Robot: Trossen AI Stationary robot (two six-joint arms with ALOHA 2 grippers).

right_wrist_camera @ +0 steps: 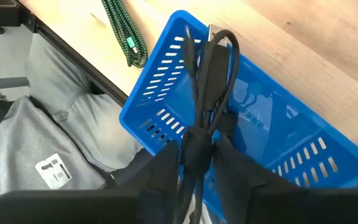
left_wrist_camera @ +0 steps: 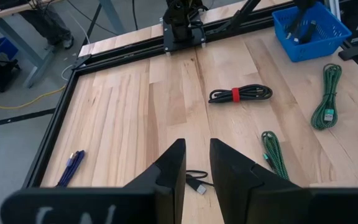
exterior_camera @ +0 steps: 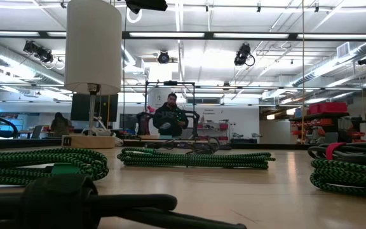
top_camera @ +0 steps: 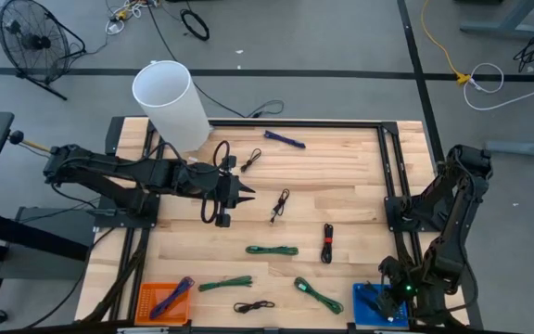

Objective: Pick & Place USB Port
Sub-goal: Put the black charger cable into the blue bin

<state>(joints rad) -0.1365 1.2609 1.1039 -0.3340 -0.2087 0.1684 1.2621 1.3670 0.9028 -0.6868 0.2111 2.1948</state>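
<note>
Wooden table (top_camera: pixel 341 176) with cables scattered across it. Orange bin (top_camera: pixel 163 301) at near left corner holds a purple cable (top_camera: pixel 172 296). Left gripper (top_camera: pixel 245 196) hovers mid-table, fingers (left_wrist_camera: pixel 169 171) slightly parted, empty; a black cable (top_camera: pixel 280 204) lies just ahead of it. Green cable (top_camera: pixel 272 250) and red-tied cable (top_camera: pixel 327 243) lie nearer centre. Right gripper (right_wrist_camera: pixel 194 163) sits over blue bin (right_wrist_camera: pixel 272 124) at near right corner, clamped on a bundled black USB cable (right_wrist_camera: pixel 207 74) hanging above the bin
</note>
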